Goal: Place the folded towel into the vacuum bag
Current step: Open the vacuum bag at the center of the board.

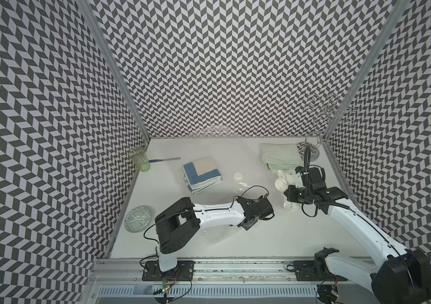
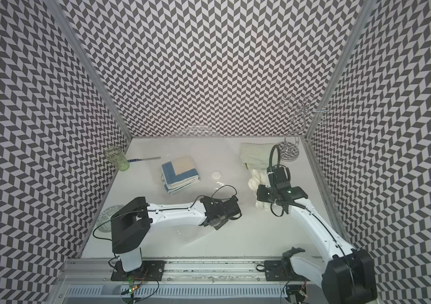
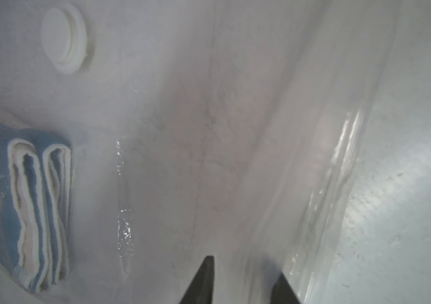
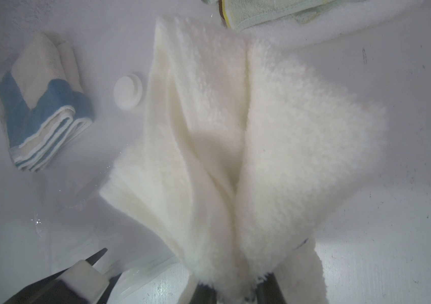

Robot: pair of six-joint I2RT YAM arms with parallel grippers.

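Observation:
The clear vacuum bag (image 1: 209, 147) lies flat on the white table, its round white valve (image 1: 238, 175) facing up. A folded blue and beige towel (image 1: 202, 173) lies in it. My right gripper (image 4: 236, 287) is shut on a fluffy cream folded towel (image 4: 235, 131), held just right of the bag's edge, near the valve (image 4: 128, 90). My left gripper (image 3: 246, 265) sits at the bag's glossy open edge (image 3: 340, 184). Its jaws stand a narrow gap apart with plastic film between them. Whether they pinch the film is unclear.
A pale green folded towel (image 1: 280, 156) lies at the back right beside a wire stand (image 1: 311, 150). A green glass (image 1: 138, 159) and a knife (image 1: 165, 159) are at the back left. A patterned plate (image 1: 138, 219) lies near the left wall.

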